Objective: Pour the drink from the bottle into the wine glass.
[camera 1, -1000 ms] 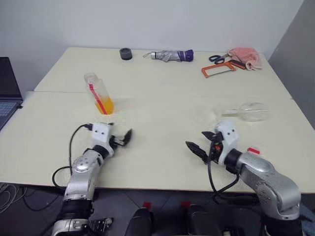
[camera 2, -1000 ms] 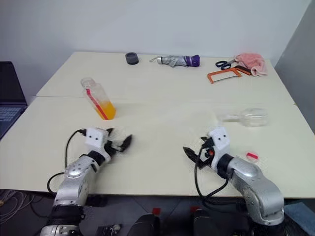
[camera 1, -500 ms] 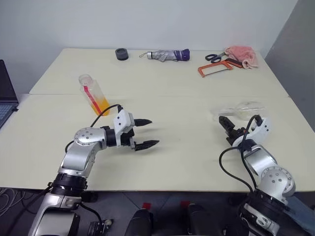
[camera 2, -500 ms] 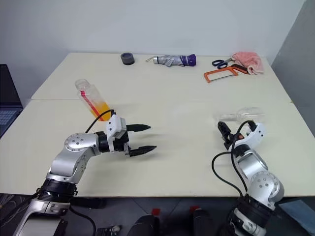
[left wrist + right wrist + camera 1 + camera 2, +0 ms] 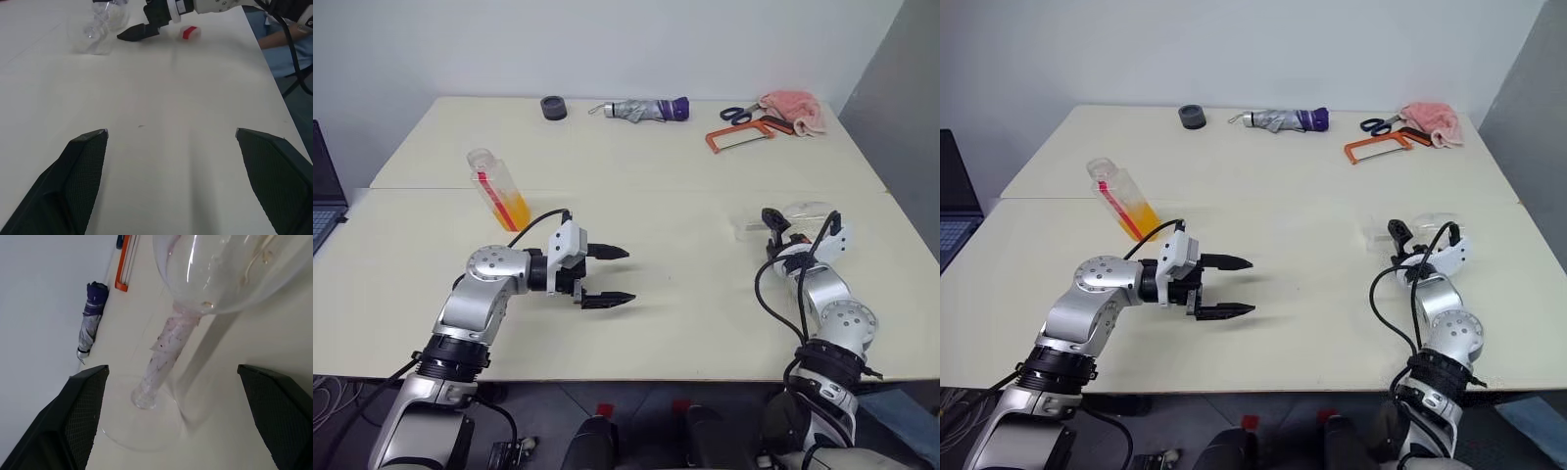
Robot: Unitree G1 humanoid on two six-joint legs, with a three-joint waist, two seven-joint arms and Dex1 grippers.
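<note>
The wine glass [image 5: 800, 217] lies on its side on the table [image 5: 685, 196], long axis crosswise, foot toward the robot's left. The right gripper [image 5: 171, 382], released, straddles its stem. The bottle [image 5: 497, 188] stands upright, cap missing. The left gripper [image 5: 610, 275] is released.

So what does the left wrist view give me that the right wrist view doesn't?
Left wrist view adds the right gripper's fingers, the red cap lying beside them, and a person in blue past the table's edge. Right wrist view adds the folded umbrella and the orange hacksaw. Both show the wine glass lying on the table.
</note>
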